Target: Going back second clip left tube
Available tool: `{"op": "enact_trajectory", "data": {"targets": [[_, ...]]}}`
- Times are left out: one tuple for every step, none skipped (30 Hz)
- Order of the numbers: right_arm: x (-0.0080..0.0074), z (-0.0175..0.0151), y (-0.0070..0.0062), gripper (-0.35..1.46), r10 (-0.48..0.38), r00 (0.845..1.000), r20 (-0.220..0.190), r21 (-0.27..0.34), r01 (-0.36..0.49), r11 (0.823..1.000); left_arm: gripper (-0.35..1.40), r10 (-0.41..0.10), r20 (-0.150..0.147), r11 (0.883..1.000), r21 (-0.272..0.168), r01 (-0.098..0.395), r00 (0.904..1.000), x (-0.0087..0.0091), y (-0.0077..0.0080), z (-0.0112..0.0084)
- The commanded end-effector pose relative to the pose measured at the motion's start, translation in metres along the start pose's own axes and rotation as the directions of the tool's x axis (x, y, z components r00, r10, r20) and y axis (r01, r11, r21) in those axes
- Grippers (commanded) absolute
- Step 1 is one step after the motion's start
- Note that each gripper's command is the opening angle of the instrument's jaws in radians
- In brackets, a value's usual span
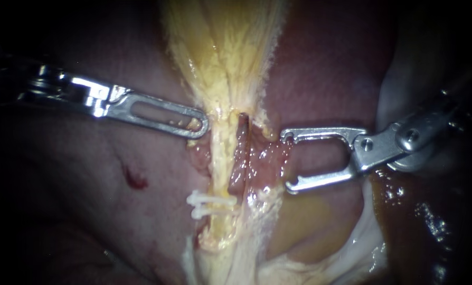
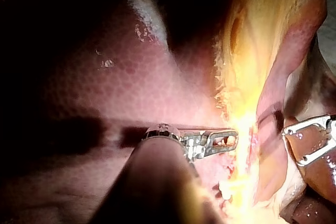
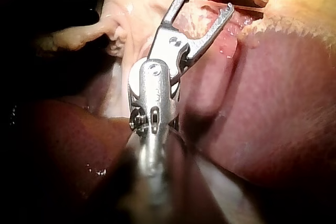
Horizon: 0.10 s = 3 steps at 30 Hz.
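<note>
The pale yellow left tube (image 1: pixel 221 158) runs down from the gallbladder (image 1: pixel 225 47) and carries two white clips (image 1: pixel 210 205) close together low on it. Beside it lies a reddish right tube (image 1: pixel 242 153). My left instrument (image 1: pixel 196 125) comes in from the left; its slotted jaws lie together on yellow tissue at the tube's upper end, also seen in the left wrist view (image 2: pixel 228 140). My right instrument (image 1: pixel 289 160) stands open just right of the reddish tube, its hooked jaws empty and touching nothing (image 3: pixel 207 1). It also appears in the left wrist view (image 2: pixel 292 146).
Dark red liver (image 1: pixel 114 211) surrounds the tubes, with a small bloody spot (image 1: pixel 134 179) on its left part. Pale tissue (image 1: pixel 399 79) lies behind the right instrument's shaft. Wet dark tissue (image 1: pixel 415 221) fills the lower right.
</note>
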Motion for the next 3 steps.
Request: {"op": "enact_trajectory", "data": {"targets": [[0.0,0.0,0.0,0.5,0.0,1.0,0.0,0.0,0.0,1.0,-0.35,-0.001,-0.001,1.0,-0.001,0.001,1.0,0.0,0.0,0.0],[0.0,0.0,0.0,0.5,0.0,1.0,0.0,0.0,0.0,1.0,-0.35,-0.001,-0.001,1.0,-0.001,0.001,1.0,0.0,0.0,0.0],[0.0,0.0,0.0,0.5,0.0,1.0,0.0,0.0,0.0,1.0,-0.35,-0.001,-0.001,1.0,0.0,0.001,1.0,0.0,0.0,0.0]]}}
